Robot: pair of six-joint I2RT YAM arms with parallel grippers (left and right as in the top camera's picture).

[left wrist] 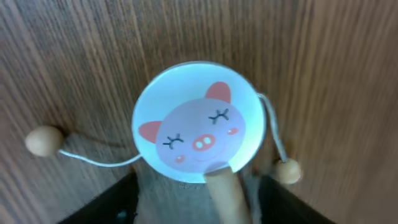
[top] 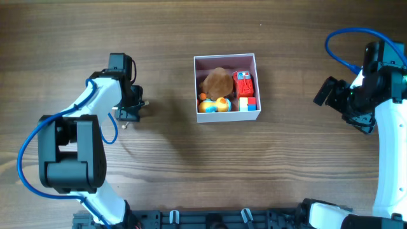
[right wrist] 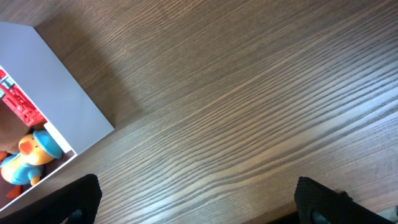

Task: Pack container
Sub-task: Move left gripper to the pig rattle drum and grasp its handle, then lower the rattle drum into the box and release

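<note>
The container (top: 227, 117) is a square white-walled box at the table's middle. It holds a brown round toy (top: 217, 82), a red block toy (top: 243, 84) and a yellow-and-blue duck (top: 214, 105). Its white wall (right wrist: 59, 81) and the duck (right wrist: 28, 158) also show in the right wrist view. A pig-face rattle drum (left wrist: 199, 127) with a wooden handle (left wrist: 225, 196) and two beads on strings lies on the table under my left gripper (left wrist: 199, 185). The left gripper (top: 130, 109) is open, its fingers either side of the handle. My right gripper (right wrist: 196, 199) is open and empty over bare table, right of the container.
One bead (left wrist: 43, 140) lies left of the drum and one (left wrist: 287, 170) lies at its lower right. The right arm (top: 365, 95) stands at the far right edge. A black rail (top: 210, 219) runs along the table's front edge.
</note>
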